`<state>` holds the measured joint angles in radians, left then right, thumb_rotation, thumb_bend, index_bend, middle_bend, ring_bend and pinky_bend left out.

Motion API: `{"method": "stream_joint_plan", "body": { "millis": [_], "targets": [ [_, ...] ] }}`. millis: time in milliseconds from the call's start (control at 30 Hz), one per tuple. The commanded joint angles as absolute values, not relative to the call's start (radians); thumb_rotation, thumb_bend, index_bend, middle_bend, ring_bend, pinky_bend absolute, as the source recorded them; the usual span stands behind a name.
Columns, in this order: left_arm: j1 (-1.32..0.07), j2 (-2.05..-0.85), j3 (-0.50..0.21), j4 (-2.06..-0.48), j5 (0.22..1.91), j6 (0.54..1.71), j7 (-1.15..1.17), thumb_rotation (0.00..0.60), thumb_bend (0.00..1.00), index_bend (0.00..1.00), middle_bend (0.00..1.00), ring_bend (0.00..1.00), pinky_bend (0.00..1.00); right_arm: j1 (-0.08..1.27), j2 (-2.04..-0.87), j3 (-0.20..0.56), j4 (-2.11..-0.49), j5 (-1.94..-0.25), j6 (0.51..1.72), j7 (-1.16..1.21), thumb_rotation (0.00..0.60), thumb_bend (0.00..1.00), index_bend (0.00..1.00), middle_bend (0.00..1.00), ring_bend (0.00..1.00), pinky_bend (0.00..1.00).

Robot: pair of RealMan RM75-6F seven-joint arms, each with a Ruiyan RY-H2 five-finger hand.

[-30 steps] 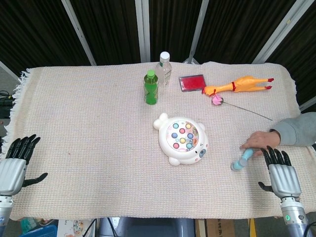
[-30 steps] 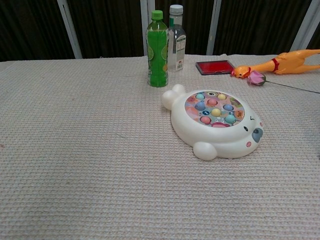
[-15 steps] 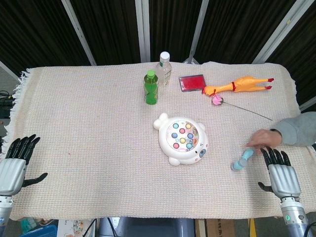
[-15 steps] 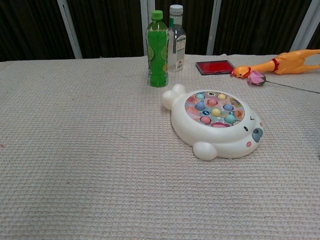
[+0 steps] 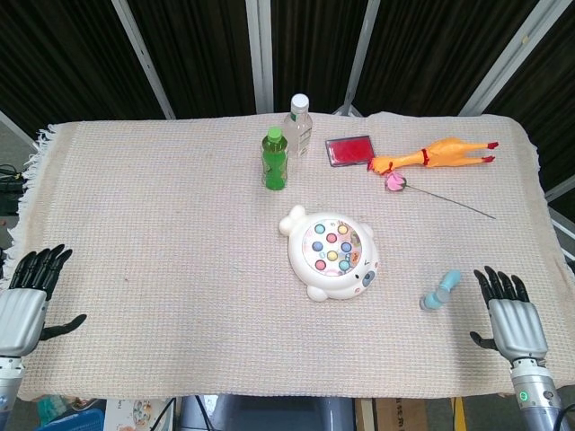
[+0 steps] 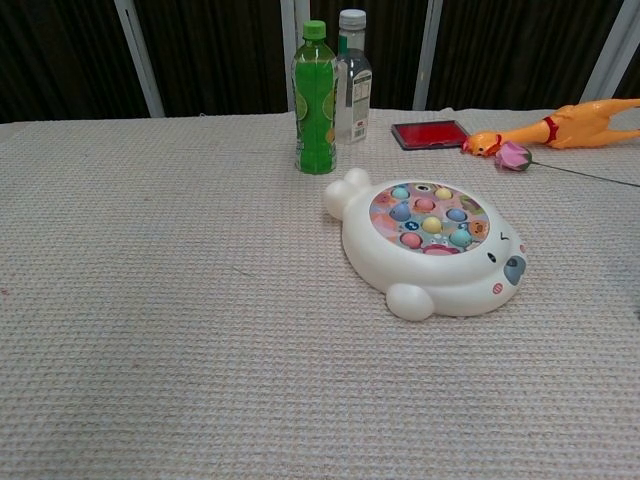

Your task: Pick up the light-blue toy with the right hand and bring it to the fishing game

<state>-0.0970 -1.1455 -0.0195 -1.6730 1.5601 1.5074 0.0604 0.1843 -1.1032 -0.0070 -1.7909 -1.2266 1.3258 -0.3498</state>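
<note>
Nothing of the task looked done. The light-blue toy (image 5: 441, 290) lay flat on the table (image 5: 162, 224) in the lower right of the head view, apart from the fishing game (image 5: 330, 252) at frame centre, and no robot hand touched it. The right robot hand (image 5: 508, 314) rested at the lower right edge, just right of the toy, fingers spread and holding nothing. The left robot hand (image 5: 29, 296) sat at the lower left corner, likewise spread and empty. Neither showed in the chest view. By my judgement the whole job remained: reaching to the toy, grasping it, lifting it, and carrying it left to the game.

Counted in the head view: 1 light-blue toy, 1 fishing game, 2 bottles in the upper middle, being 1 green bottle (image 5: 275, 158) and 1 clear bottle (image 5: 298, 126) just behind it, 1 red flat case (image 5: 349, 150), 1 orange rubber chicken (image 5: 434, 154) in the upper right, 1 pink flower (image 5: 396, 182) on a thin stem below it, and 2 robot hands
</note>
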Motion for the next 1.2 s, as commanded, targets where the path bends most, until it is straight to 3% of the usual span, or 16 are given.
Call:
{"method": "stream_joint_plan", "body": {
  "millis": [33,1200],
  "targets": [
    [-0.097,-1.146,-0.02,-1.672,1.558,1.506,0.06,0.6,0.0,0.0,0.0,0.0,0.0,0.183,-1.104,-0.005,-1.79,-1.229,1.325,-0.352,0.6,0.18,0.0,0.0,0.0,0.0],
    [-0.094,-1.151,-0.025,-1.669,1.552,1.51,0.065,0.6,0.0,0.0,0.0,0.0,0.0,0.167,-1.111,0.016,-1.781,-1.262,1.321,-0.319,0.6,0.18,0.0,0.0,0.0,0.0]
  ]
}}
